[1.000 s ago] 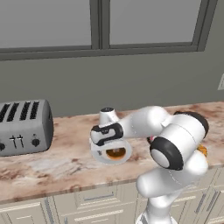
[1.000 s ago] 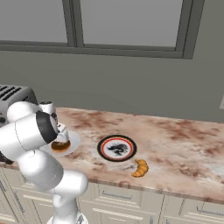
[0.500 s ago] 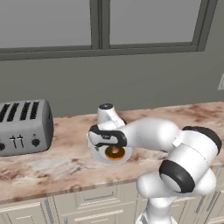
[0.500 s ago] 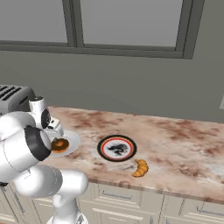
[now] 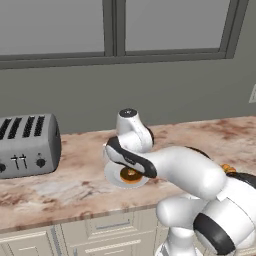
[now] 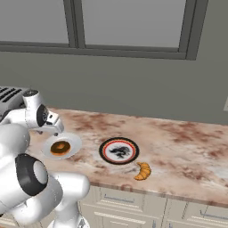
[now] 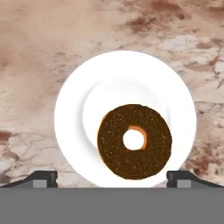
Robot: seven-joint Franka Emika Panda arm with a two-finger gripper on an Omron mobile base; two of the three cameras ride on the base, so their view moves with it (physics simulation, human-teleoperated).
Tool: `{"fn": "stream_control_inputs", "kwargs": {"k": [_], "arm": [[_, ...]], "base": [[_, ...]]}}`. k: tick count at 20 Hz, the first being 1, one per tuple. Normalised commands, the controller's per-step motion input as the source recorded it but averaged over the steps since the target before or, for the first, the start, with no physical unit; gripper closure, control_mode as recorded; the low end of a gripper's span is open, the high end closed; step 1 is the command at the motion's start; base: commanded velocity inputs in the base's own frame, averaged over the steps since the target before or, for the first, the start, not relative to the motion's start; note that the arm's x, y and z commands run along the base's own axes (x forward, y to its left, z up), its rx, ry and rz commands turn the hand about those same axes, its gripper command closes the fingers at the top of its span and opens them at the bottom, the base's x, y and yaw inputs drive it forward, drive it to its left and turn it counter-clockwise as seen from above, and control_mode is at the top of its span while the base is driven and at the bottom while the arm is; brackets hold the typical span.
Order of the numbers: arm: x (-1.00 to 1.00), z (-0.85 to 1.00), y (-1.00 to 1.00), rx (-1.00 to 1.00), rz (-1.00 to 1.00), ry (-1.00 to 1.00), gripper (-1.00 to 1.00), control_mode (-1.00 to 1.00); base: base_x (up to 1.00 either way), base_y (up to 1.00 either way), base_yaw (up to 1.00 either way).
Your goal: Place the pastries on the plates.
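Brown-glazed ring donut [image 7: 134,141] with orange-tan sides lies flat on the plain white round plate [image 7: 74,109], off-centre on it but wholly inside the rim. Judged from this, the first half of the task is done.

Second half not yet done: the small golden-orange crescent croissant [image 6: 143,171] sits bare on the mottled brown-and-cream stone counter [image 6: 187,156], just beside the round plate with black-and-red rim, white centre and dark design [image 6: 119,151], on that plate's near right side, not touching it. That patterned plate carries nothing. It lies to the right of the white plate, near but apart.

Tool: the two-finger gripper [image 7: 112,177] hangs over the white plate. Its dark fingertips [image 7: 41,178] stand spread wide, one to each side of the donut, with clear gap both sides; nothing is pinched.

Donut relative to tool: directly below and between the spread tips, free of them.

Grey slotted toaster [image 5: 27,145] stands well to the left of the white plate, not involved.

Left to do, in my judgement: fetch the croissant and set it on the patterned plate.
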Motion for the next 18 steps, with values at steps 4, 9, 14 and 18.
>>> {"fn": "stream_control_inputs", "kwargs": {"k": [4, 9, 14, 18], "arm": [[-0.17, 0.64, -0.52, 0.00, -0.02, -0.07, -1.00, -1.00], [-0.20, 0.52, -0.65, 0.00, -0.06, -0.05, -1.00, -1.00], [-0.30, 0.17, -0.80, 0.02, -0.07, -0.03, -1.00, -1.00], [-0.29, 0.00, -0.81, 0.02, -0.06, -0.01, -1.00, -1.00]], "base": [[0.00, 0.00, 0.00], [0.00, 0.00, 0.00], [0.00, 0.00, 0.00], [0.00, 0.00, 0.00]]}}
